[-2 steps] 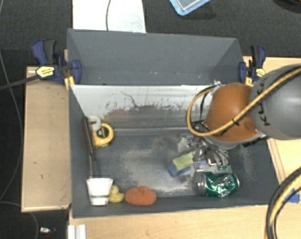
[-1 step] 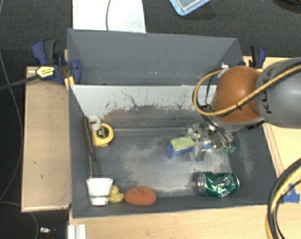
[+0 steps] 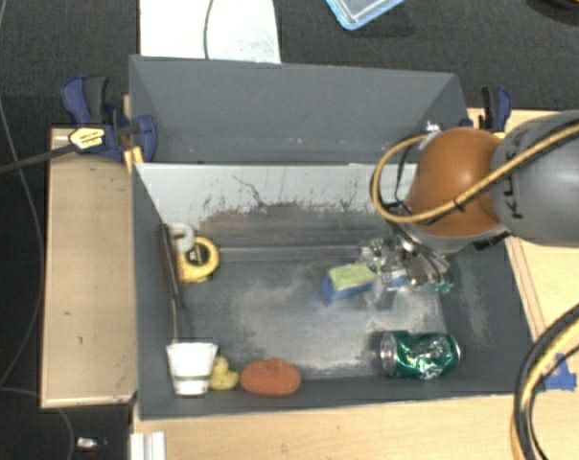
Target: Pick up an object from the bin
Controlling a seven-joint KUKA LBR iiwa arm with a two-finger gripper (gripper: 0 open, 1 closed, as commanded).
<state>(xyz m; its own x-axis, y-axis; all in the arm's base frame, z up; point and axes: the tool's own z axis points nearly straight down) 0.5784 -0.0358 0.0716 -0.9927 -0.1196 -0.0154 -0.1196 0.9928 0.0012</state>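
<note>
The grey metal bin (image 3: 299,113) has a sloping far wall and a scuffed floor. The arm (image 3: 558,190) reaches in from the right, its orange cover (image 3: 457,180) hanging over the bin's far right part. Below it, the jaws sit low at the right end of a small blue block with a green top (image 3: 345,281), which lies right of the floor's middle. I cannot tell whether they are open, closed or touching the block.

A crushed green can (image 3: 419,355) lies near the jaws on their near side, by the near wall. Along that wall to the left lie an orange-brown lump (image 3: 269,377), a white cup (image 3: 191,365) and a small yellow piece (image 3: 223,379). A yellow ring-shaped thing (image 3: 198,259) rests by the left wall. The floor between it and the block is bare.
</note>
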